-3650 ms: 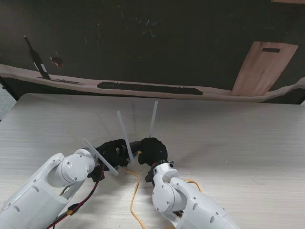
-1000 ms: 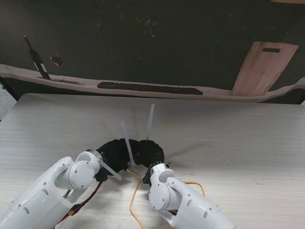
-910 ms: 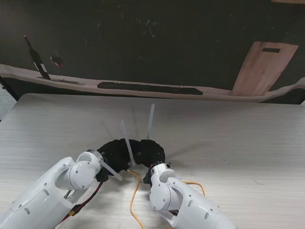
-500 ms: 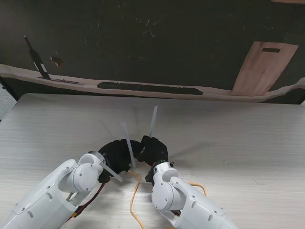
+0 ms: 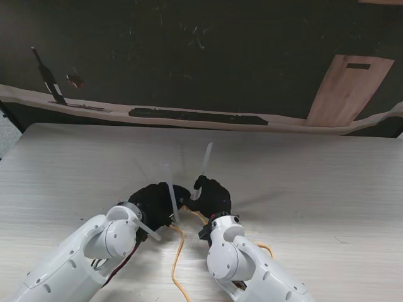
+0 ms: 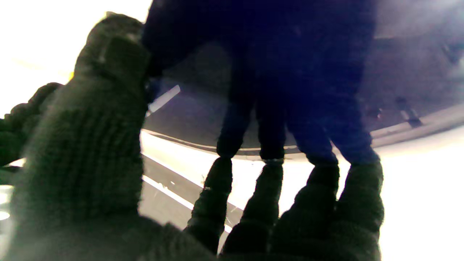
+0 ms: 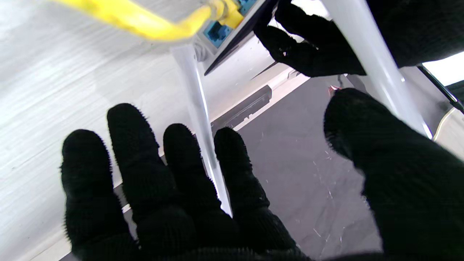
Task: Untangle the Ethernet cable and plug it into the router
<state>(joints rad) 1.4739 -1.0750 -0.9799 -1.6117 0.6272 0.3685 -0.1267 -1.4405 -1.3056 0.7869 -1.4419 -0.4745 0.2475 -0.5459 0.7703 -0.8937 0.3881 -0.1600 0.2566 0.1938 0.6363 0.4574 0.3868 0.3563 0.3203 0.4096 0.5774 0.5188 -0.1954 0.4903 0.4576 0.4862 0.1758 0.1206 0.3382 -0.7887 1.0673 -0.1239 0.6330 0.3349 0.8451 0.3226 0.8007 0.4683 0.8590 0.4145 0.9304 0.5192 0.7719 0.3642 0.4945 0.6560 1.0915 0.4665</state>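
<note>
Judging by its loose yellow run across the table, the Ethernet cable (image 5: 178,251) is light and limp along its length, stiff only at the plug (image 7: 226,11), which the right wrist view shows at the router's (image 7: 232,27) blue ports, seemingly seated, though I cannot be sure. In the stand view the router sits at about 6 o'clock on the table, mostly hidden under both gloved hands, its white antennas (image 5: 204,165) rising toward 12 o'clock. The left hand (image 5: 153,202) curls over the router body, apparently bracing it; real grip cannot be told. The right hand (image 5: 213,196) has fingers spread and holds nothing, one antenna passing between them. Best hold: pinch just behind the plug, since slack cord buckles and thin antennas flex.
</note>
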